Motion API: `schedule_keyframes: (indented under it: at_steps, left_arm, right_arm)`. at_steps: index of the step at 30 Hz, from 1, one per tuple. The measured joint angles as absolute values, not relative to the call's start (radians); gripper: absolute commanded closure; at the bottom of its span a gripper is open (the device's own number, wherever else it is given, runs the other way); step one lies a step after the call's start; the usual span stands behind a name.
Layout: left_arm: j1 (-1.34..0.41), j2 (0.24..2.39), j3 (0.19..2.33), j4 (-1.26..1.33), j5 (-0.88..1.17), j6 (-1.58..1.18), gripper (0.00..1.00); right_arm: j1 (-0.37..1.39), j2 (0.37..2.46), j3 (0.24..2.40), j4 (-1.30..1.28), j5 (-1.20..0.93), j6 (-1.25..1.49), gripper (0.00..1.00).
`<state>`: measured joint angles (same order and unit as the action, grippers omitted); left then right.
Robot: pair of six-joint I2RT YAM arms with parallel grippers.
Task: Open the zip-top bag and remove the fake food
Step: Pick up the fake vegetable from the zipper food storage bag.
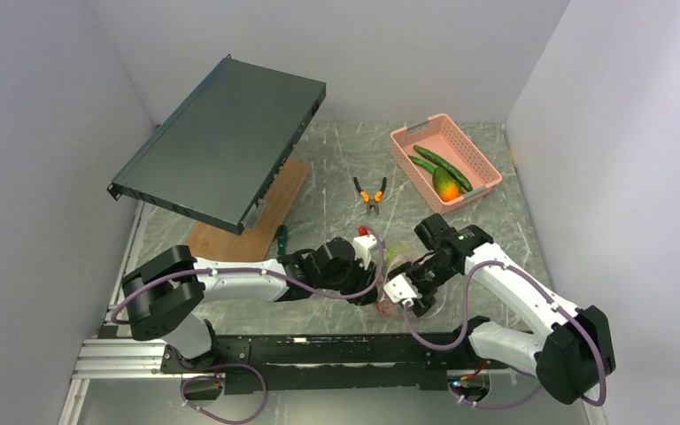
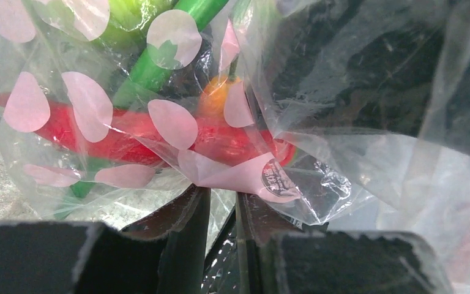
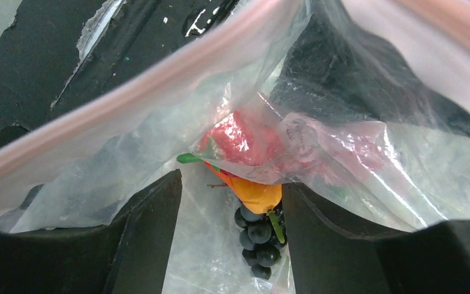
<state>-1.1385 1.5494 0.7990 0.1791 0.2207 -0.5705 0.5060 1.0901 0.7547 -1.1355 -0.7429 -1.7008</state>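
Note:
The zip-top bag hangs crumpled between my two grippers at the table's near middle. My left gripper is shut on a fold of the bag's clear, pink-dotted plastic. Through it I see a red piece, a green piece and an orange piece. My right gripper is open inside the bag's mouth, below the pink zip strip. A dark purple grape bunch lies between its fingers, against the right one. Above it are an orange piece and a red piece.
A pink basket at the back right holds green cucumbers and an orange-green mango. Orange-handled pliers lie behind the bag. A dark flat panel leans over a wooden board at the back left.

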Motion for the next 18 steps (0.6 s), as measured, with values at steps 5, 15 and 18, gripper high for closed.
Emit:
schedule_keyframes:
  at_steps: [5,15,18]
  left_arm:
    - [-1.139,1.559,0.804,0.179,0.224,-0.571,0.74]
    - [-1.139,1.589,0.826,0.188,0.235,-0.591,0.74]
    - [-1.139,1.598,0.834,0.196,0.241,-0.595,0.74]
  right_arm:
    - [0.506,1.08,0.731,-1.105,-0.743,-1.664,0.3]
    - [0.508,1.051,0.724,-1.049,-0.741,-1.533,0.21]
    - [0.508,1.049,0.724,-1.037,-0.739,-1.486,0.2]
